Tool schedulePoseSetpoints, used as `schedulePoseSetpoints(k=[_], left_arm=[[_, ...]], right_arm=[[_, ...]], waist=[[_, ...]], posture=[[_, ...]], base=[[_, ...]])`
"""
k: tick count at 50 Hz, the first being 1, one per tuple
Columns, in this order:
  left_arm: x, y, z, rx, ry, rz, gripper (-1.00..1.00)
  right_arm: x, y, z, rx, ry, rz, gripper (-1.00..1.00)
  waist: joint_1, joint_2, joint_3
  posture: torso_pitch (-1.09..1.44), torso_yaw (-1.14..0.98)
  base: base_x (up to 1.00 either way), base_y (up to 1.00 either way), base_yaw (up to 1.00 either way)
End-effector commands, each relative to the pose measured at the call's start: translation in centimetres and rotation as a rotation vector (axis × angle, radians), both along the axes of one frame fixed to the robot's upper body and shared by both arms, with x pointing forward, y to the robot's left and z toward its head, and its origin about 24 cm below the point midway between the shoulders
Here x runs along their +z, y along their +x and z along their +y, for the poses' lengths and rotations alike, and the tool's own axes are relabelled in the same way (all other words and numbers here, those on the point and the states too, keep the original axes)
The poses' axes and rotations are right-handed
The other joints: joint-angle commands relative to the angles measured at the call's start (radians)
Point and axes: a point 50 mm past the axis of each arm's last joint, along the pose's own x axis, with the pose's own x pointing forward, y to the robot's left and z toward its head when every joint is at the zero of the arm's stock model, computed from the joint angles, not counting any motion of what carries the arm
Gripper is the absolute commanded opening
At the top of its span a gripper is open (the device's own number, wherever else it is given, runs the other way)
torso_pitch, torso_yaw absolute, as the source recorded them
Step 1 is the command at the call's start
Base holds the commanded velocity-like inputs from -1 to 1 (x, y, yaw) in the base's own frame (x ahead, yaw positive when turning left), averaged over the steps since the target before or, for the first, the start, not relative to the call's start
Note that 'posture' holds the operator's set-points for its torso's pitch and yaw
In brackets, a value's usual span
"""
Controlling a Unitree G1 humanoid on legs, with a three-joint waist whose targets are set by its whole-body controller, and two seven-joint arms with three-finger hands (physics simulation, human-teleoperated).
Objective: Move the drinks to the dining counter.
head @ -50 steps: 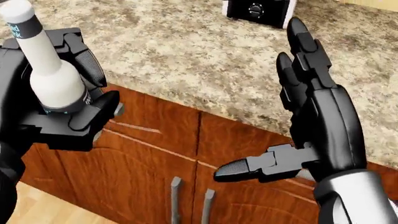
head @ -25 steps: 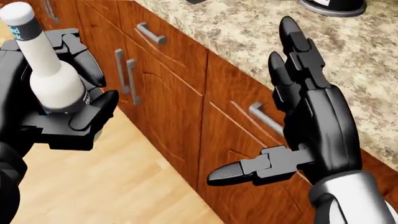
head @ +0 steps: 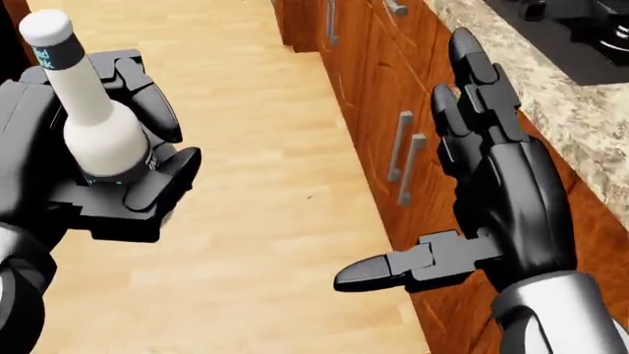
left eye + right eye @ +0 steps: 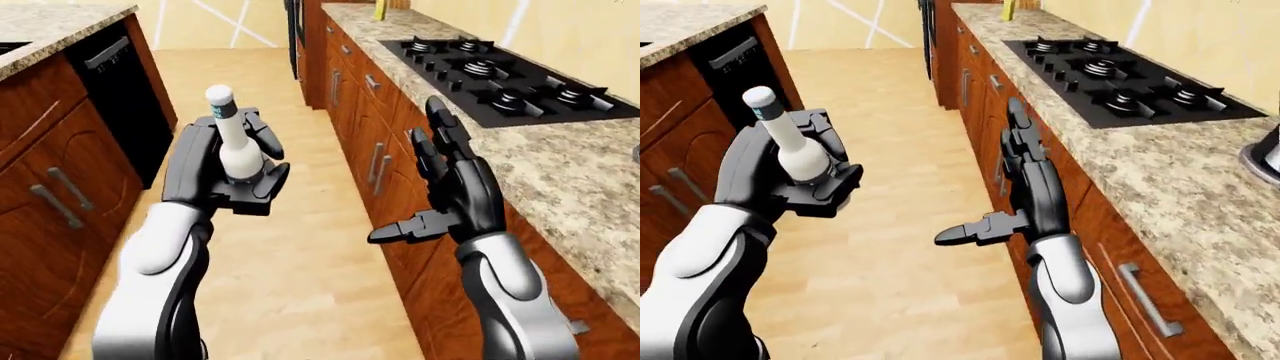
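Observation:
My left hand (image 3: 118, 158) is shut on a white bottle (image 3: 94, 122) with a white cap and a teal neck band. It holds the bottle upright over the wooden floor, at the left of the head view. It also shows in the left-eye view (image 4: 232, 139). My right hand (image 3: 462, 214) is open and empty, fingers straight up and thumb pointing left, beside the cabinet fronts. No dining counter shows by name.
A granite counter (image 4: 560, 161) with a black gas hob (image 4: 500, 79) runs along the right, over wooden cabinets (image 4: 375, 150) with grey handles. On the left stands another wooden counter (image 4: 50, 172) with a black appliance front (image 4: 120, 97). A wooden floor aisle (image 4: 290, 247) lies between them.
The whole picture has swung: the camera turned from the granite counter and cabinet fronts to look along the floor aisle. Both hands keep their pose, and the bottle stays in my left hand.

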Motion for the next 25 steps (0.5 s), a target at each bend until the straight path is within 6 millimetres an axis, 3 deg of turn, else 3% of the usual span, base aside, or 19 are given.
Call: schedulePoseSetpoints(k=[1, 4, 7, 11, 12, 13, 15, 17, 19, 20, 21, 22, 23, 25], left_arm=[[1.17, -0.35, 0.12, 0.005, 0.006, -0.072, -1.0], [1.24, -0.34, 0.09, 0.005, 0.007, -0.073, -1.0], [1.26, -0.42, 0.02, 0.004, 0.008, -0.072, -1.0], [1.27, -0.41, 0.0, 0.003, 0.007, -0.072, -1.0], [1.22, -0.37, 0.03, 0.003, 0.007, -0.072, -1.0], [1.21, -0.38, 0.03, 0.003, 0.007, -0.072, -1.0], [1.23, -0.39, 0.05, 0.004, 0.008, -0.073, -1.0], [1.27, -0.38, 0.05, 0.003, 0.008, -0.073, -1.0], [1.21, -0.33, 0.05, 0.004, 0.008, -0.072, -1.0], [1.22, -0.31, 0.03, 0.003, 0.008, -0.072, -1.0], [1.26, -0.31, 0.0, 0.002, 0.009, -0.073, -1.0], [1.28, -0.31, 0.0, 0.002, 0.009, -0.073, -1.0], [1.3, -0.31, 0.0, 0.002, 0.009, -0.073, -1.0], [1.32, -0.32, 0.01, 0.002, 0.009, -0.074, -1.0]], right_arm=[[1.09, -0.38, 0.24, 0.009, 0.005, -0.062, 1.0], [1.04, -0.35, 0.17, 0.007, 0.007, -0.062, 1.0], [0.97, -0.34, 0.15, 0.008, 0.008, -0.062, 1.0], [1.12, -0.44, 0.15, 0.003, 0.009, -0.061, 1.0], [1.05, -0.36, 0.12, 0.002, 0.008, -0.058, 1.0], [1.0, -0.32, 0.11, 0.0, 0.008, -0.057, 1.0], [0.95, -0.2, 0.1, -0.002, 0.006, -0.056, 1.0], [0.93, -0.11, 0.06, -0.006, 0.006, -0.056, 1.0], [0.99, -0.14, 0.07, -0.007, 0.008, -0.052, 1.0], [1.0, -0.12, 0.08, -0.007, 0.011, -0.051, 1.0], [1.02, -0.13, 0.11, -0.006, 0.01, -0.049, 1.0], [1.0, -0.13, 0.11, -0.005, 0.011, -0.049, 1.0], [1.0, -0.15, 0.14, -0.002, 0.01, -0.05, 1.0], [1.02, -0.16, 0.18, 0.0, 0.005, -0.051, 1.0]], waist=[[0.01, -0.002, -0.016], [0.013, 0.01, -0.035], [0.007, 0.044, -0.031], [-0.004, 0.097, -0.031], [-0.03, 0.128, -0.037], [0.01, 0.091, -0.036], [0.007, 0.087, -0.043], [-0.003, 0.114, -0.051], [-0.016, 0.214, -0.048], [-0.012, 0.195, -0.03], [-0.023, 0.192, -0.021], [-0.017, 0.178, -0.022], [-0.022, 0.172, -0.049], [-0.011, 0.149, -0.004]], posture=[[0.0, 0.0], [0.0, 0.0], [0.0, 0.0], [0.0, 0.0], [0.0, 0.0], [0.0, 0.0], [0.0, 0.0], [0.0, 0.0], [0.0, 0.0], [0.0, 0.0], [0.0, 0.0], [0.0, 0.0], [0.0, 0.0], [0.0, 0.0]], base=[[0.12, 0.0, 1.0], [0.13, 0.0, 1.0], [0.13, 0.0, 1.0], [0.13, 0.0, 1.0], [0.13, 0.93, 0.0], [0.13, 0.87, 0.0], [0.2, 0.71, 0.0], [0.21, 0.37, 0.0], [0.12, 0.05, 0.0], [0.0, 0.0, 0.0], [0.0, 0.0, 0.0], [0.0, 0.0, 0.0], [0.27, 0.0, 0.0], [0.49, 0.0, 0.0]])
